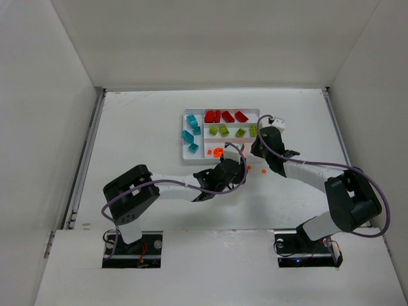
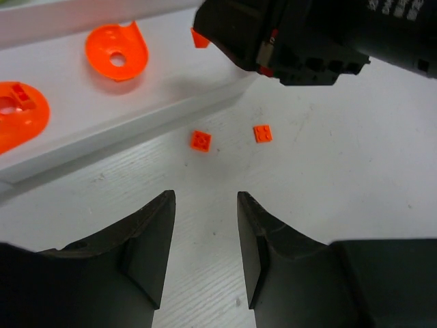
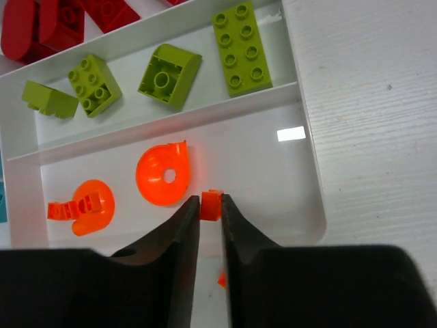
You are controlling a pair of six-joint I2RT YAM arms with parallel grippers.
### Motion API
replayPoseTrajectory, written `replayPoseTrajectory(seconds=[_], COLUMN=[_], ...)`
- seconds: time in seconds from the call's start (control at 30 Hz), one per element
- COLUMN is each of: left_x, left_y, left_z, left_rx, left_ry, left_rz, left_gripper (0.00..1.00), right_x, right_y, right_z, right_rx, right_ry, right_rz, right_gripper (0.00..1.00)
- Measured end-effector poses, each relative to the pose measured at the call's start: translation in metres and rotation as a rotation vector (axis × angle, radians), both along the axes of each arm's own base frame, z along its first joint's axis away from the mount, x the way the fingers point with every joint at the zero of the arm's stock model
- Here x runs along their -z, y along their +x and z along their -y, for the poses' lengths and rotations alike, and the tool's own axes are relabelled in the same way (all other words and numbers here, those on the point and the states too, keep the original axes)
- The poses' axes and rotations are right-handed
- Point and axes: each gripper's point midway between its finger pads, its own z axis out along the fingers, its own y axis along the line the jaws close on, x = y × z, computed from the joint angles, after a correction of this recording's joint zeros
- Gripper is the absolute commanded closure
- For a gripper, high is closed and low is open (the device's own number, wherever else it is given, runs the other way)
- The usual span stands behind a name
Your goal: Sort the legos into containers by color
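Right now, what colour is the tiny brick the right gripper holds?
The brick is orange; the right wrist view shows it best.

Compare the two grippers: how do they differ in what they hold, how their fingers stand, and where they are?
The left gripper is open and holds nothing; the right gripper is shut on a tiny orange brick. The left gripper is over the bare table, short of two loose orange bricks; the right gripper is at the near edge of the tray's orange section. Both are black and two-fingered.

White wood-grain table point(image 1: 140, 127) — plain white walls point(image 1: 210, 38) around it, metal rail point(image 1: 85, 159) along its left edge.
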Motion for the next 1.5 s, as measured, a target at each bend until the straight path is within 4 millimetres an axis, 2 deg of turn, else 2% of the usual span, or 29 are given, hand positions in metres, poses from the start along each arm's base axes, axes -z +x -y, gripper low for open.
replayPoseTrajectory(seconds=[0.07,0.17,0.3,0.53,0.67,0.77,1.0,1.4,1.5], left_x=[0.010,0.022,0.036,0.057,0.066,0.069,0.071,0.073,0.073], left_y=[-0.003,-0.002,0.003,0.011,0.017,0.020,0.026,0.043,0.045], left_z=[0.009,0.018,0.028,0.034,0.035,0.038,0.047,0.049,0.051], left_rx=[0.019,0.032,0.037,0.047,0.056,0.067,0.085,0.073,0.076], left_ry=[0.017,0.039,0.068,0.128,0.167,0.186,0.214,0.251,0.256], left_rz=[-0.012,-0.024,-0.031,-0.036,-0.031,-0.022,-0.001,0.028,0.035], left_gripper=[0.61,0.61,0.62,0.64,0.65,0.66,0.69,0.69,0.73], right_x=[0.005,0.003,-0.006,-0.035,-0.029,-0.025,-0.041,-0.040,-0.040], right_y=[0.001,0.002,0.000,-0.025,-0.035,-0.041,-0.040,-0.040,-0.040], right_z=[0.003,0.005,0.006,0.018,0.024,0.027,0.025,0.025,0.025], right_rx=[0.007,0.011,0.012,0.024,0.039,0.043,0.045,0.047,0.047], right_ry=[-0.005,-0.005,0.011,0.068,0.079,0.085,0.114,0.117,0.117], right_rz=[-0.012,-0.006,0.025,0.123,0.129,0.124,0.176,0.175,0.175], right_gripper=[0.63,0.59,0.58,0.57,0.57,0.54,0.54,0.54,0.54])
